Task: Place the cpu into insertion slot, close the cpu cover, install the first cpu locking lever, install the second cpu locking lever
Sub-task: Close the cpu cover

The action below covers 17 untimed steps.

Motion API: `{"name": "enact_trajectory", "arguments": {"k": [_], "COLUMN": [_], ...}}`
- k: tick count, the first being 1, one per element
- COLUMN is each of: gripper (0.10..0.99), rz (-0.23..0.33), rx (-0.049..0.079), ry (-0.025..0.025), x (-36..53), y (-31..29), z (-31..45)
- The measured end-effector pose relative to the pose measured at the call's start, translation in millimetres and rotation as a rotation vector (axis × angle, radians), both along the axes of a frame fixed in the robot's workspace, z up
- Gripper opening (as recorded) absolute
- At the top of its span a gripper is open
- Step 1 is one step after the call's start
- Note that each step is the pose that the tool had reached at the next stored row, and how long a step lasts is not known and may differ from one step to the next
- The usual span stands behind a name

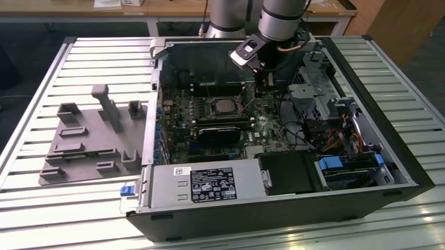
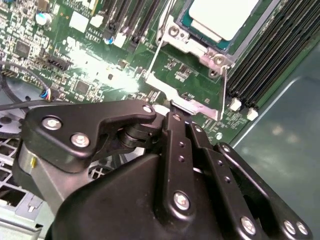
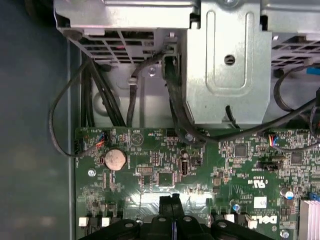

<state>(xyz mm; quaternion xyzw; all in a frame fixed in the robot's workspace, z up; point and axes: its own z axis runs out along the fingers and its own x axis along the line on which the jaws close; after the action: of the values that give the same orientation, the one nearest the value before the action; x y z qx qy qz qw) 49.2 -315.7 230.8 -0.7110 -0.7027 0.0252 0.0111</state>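
Observation:
The cpu (image 2: pixel 220 15) shows its silver-grey top and lies in the insertion slot (image 2: pixel 234 41) on the green motherboard; from outside, the cpu (image 1: pixel 221 105) sits mid-board inside the open case. The cpu cover (image 2: pixel 192 44), a silvery frame, lies flat around the chip. A thin wire locking lever (image 2: pixel 223 90) runs from the socket's corner to a bent metal end (image 2: pixel 186 106). My gripper (image 2: pixel 174 116) is shut, its black tips right at that lever end. In the first wrist view the gripper (image 3: pixel 172 201) hangs low over the board. In the exterior view the gripper (image 1: pixel 263 86) stands just to the socket's right.
Long black memory slots (image 2: pixel 270 55) flank the socket. A black card (image 1: pixel 219 134) lies below it and a power supply (image 1: pixel 201 185) sits at the case front. A metal drive cage (image 3: pixel 225 60) and black cables (image 3: pixel 175 100) crowd one side. A grey fixture (image 1: pixel 90 135) stands on the slatted table.

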Motion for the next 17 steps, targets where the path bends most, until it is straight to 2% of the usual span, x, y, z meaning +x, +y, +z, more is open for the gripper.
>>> {"name": "enact_trajectory", "arguments": {"k": [5,17], "gripper": [0.102,0.102], "rz": [0.000,0.000], "rx": [0.000,0.000], "ry": [-0.0012,-0.0110], "x": [-8.4,-30.9], "y": [0.0,0.0], "z": [0.0,0.0]}}
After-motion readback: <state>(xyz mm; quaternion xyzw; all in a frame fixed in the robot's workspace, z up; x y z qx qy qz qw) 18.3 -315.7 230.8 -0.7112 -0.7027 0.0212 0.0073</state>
